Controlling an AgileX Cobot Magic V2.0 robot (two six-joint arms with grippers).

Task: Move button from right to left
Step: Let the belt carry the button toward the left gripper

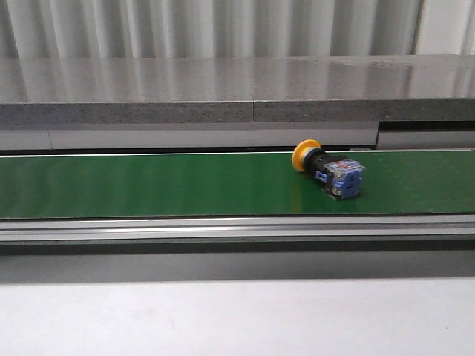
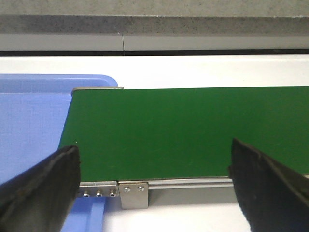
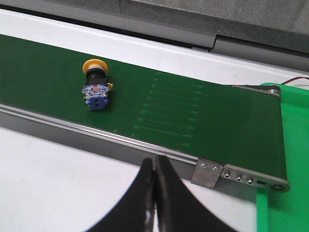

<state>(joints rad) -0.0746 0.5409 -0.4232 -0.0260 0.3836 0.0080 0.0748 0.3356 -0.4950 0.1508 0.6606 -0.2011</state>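
Front: your button (image 1: 327,169) lies on its side on the green belt (image 1: 148,185), right of centre. Left wrist: left gripper (image 2: 154,186) jaws wide over the belt's end, blue tray (image 2: 29,116) alongside. Right wrist: right gripper (image 3: 154,193) jaws pressed together, empty, well apart from the button.

The button (image 1: 327,170) lies alone on the green belt (image 1: 148,185), open all around.

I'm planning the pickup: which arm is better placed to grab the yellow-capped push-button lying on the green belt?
Probably the right. Its wrist camera shows the yellow-capped push-button on the green belt, though its end effector is shut. The left end effector is open but sees only bare belt beside a blue tray.
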